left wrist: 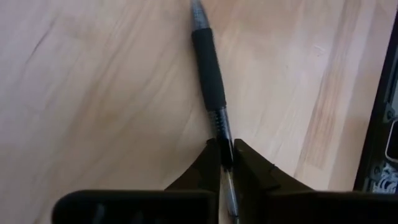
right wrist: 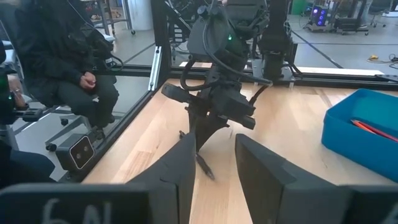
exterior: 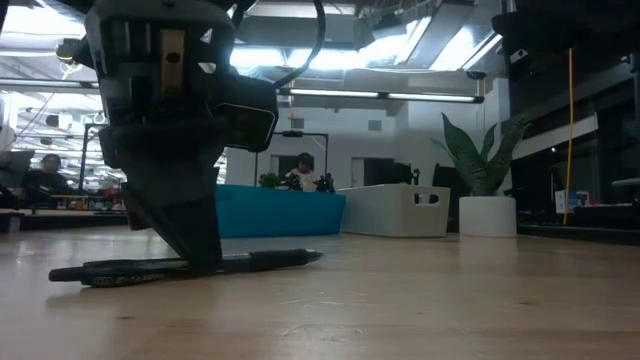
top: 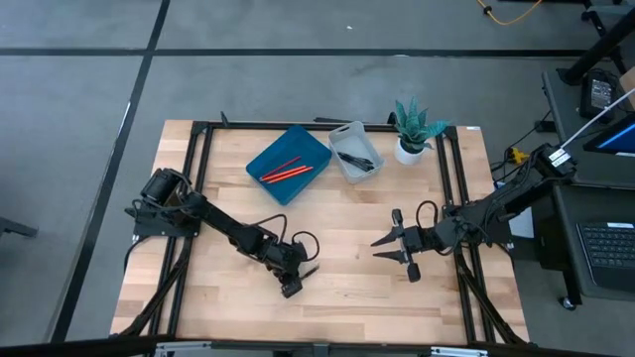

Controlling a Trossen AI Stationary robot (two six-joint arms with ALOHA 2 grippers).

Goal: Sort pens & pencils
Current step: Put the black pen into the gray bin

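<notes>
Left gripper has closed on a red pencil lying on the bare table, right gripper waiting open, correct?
Not quite: the left gripper is shut on a black pen, not a red pencil, as the left wrist view shows. It does lie on the table, and the right gripper waits open.

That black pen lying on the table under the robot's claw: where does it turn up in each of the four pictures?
High view: black pen low centre, mostly hidden under the left gripper.
Low view: lying flat at lower left.
Left wrist view: centre, pinched between the fingers.
Right wrist view: tip showing beneath the left gripper.
Shared landmark: left gripper.
</notes>
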